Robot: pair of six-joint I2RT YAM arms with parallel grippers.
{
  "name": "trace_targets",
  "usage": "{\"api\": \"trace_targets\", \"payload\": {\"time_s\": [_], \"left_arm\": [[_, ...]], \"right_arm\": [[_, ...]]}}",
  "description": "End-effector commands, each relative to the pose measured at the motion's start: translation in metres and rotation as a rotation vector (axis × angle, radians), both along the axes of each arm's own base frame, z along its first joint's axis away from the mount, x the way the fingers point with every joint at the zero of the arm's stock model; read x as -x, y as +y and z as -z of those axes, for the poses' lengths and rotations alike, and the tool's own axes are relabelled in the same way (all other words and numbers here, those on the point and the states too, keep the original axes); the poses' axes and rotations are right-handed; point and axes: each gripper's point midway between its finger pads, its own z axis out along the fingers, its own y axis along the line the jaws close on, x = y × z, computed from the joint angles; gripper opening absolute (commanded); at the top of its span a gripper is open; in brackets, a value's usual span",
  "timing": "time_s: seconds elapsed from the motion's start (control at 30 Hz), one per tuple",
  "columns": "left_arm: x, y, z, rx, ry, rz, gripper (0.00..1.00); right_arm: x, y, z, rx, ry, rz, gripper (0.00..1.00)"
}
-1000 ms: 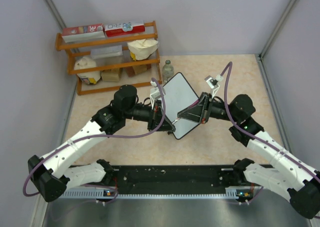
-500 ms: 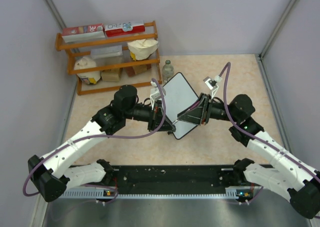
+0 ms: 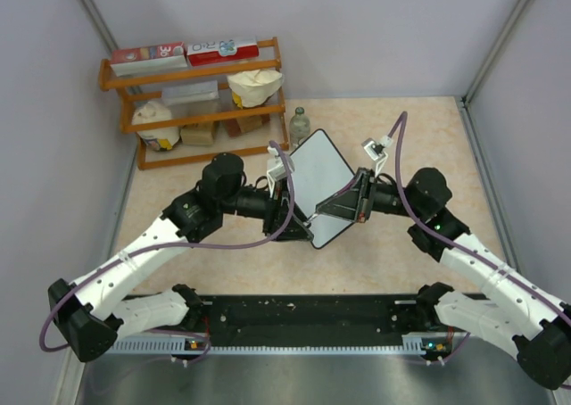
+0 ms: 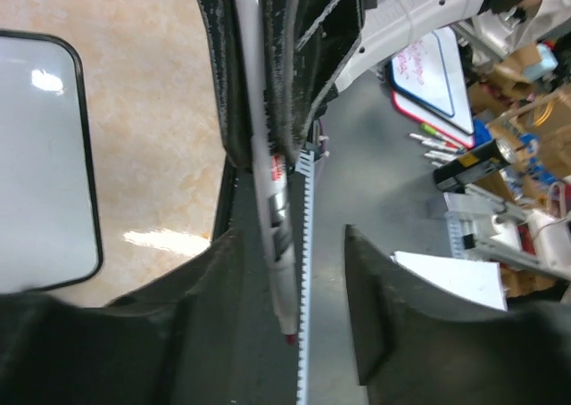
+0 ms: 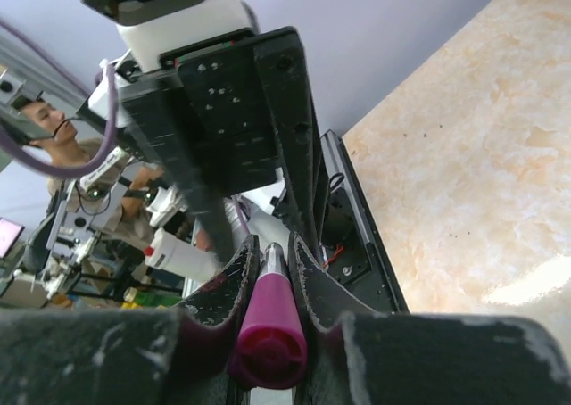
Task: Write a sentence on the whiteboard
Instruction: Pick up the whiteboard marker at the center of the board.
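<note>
The whiteboard [image 3: 319, 177] lies cornerwise mid-table, its black-framed face plain white [image 4: 45, 155]; no sentence shows on it. Above its near corner a white marker [image 4: 259, 137] with a magenta rear end [image 5: 268, 334] spans between my two grippers. My right gripper [image 5: 272, 244] is shut on the marker's rear part, seen from above at the right gripper [image 3: 333, 210]. My left gripper [image 4: 292, 231] is open. The bare reddish tip [image 4: 287, 338] hangs between its fingers, about midway, clear of both. From above, the left gripper [image 3: 299, 218] faces the right one.
A wooden rack [image 3: 196, 102] with boxes and bags stands at the back left, a small bottle [image 3: 301, 124] beside it. A black rail [image 3: 303, 314] runs along the near edge. Off the table, another board with pink writing [image 4: 428, 70] shows in the left wrist view.
My left gripper has opened and let go of the marker's tip end. The right gripper still grips the marker.
</note>
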Motion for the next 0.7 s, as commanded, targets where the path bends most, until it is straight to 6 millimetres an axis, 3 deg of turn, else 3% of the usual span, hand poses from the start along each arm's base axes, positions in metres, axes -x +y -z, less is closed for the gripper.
{"api": "trace_targets", "payload": {"time_s": [0.0, 0.03, 0.07, 0.23, 0.33, 0.37, 0.47, 0.5, 0.67], "left_arm": [[-0.002, 0.005, -0.012, 0.033, -0.094, -0.034, 0.63], [-0.003, 0.006, -0.007, 0.021, -0.079, -0.048, 0.69], [-0.003, 0.006, -0.006, 0.018, -0.073, -0.055, 0.73], [-0.02, 0.006, 0.028, -0.053, -0.01, -0.169, 0.75], [-0.034, 0.009, 0.06, -0.128, 0.038, -0.251, 0.67], [-0.04, 0.01, 0.07, -0.15, 0.058, -0.276, 0.6], [-0.054, 0.016, 0.106, -0.212, 0.094, -0.352, 0.54], [-0.059, 0.018, 0.12, -0.219, 0.109, -0.378, 0.46], [-0.084, 0.029, 0.171, -0.282, 0.221, -0.464, 0.31]], "right_arm": [[-0.011, -0.003, 0.006, 0.045, 0.024, 0.079, 0.0], [-0.02, -0.006, 0.007, 0.06, 0.026, 0.152, 0.0], [-0.026, -0.012, 0.02, 0.125, 0.051, 0.204, 0.0], [-0.057, -0.053, 0.031, 0.208, 0.062, 0.537, 0.0], [-0.064, -0.072, 0.041, 0.252, 0.074, 0.642, 0.0], [-0.063, -0.078, 0.037, 0.246, 0.059, 0.667, 0.0], [-0.063, -0.094, 0.037, 0.257, 0.05, 0.74, 0.0], [-0.062, -0.097, 0.036, 0.255, 0.046, 0.753, 0.0], [-0.061, -0.109, 0.033, 0.25, 0.027, 0.805, 0.0]]}}
